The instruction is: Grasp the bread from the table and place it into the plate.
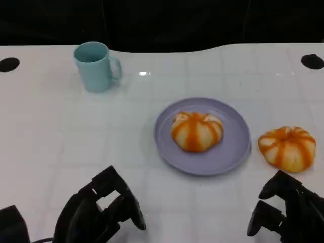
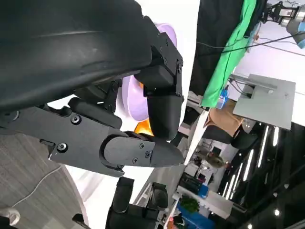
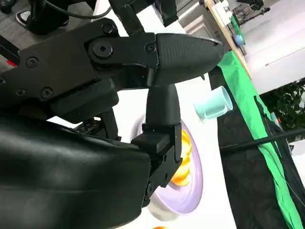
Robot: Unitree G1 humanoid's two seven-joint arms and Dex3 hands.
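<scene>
Sitting on the purple plate [image 1: 238, 152] already, one bread [image 1: 197, 131]; waiting right of it on the desk [image 1: 61, 131], a second bread [image 1: 287, 148], right hand [image 1: 283, 212] hovering nearly closed below, holding nothing.

Bright, even overhead light washes the white table [image 1: 152, 147], with a small glare spot just right of the mug [image 1: 96, 66]. Shadows under the plate [image 1: 202, 136] are soft and faint. The far background is dark. The wrist views are sharp on the black hand shells, with the rooms behind them tilted.
</scene>
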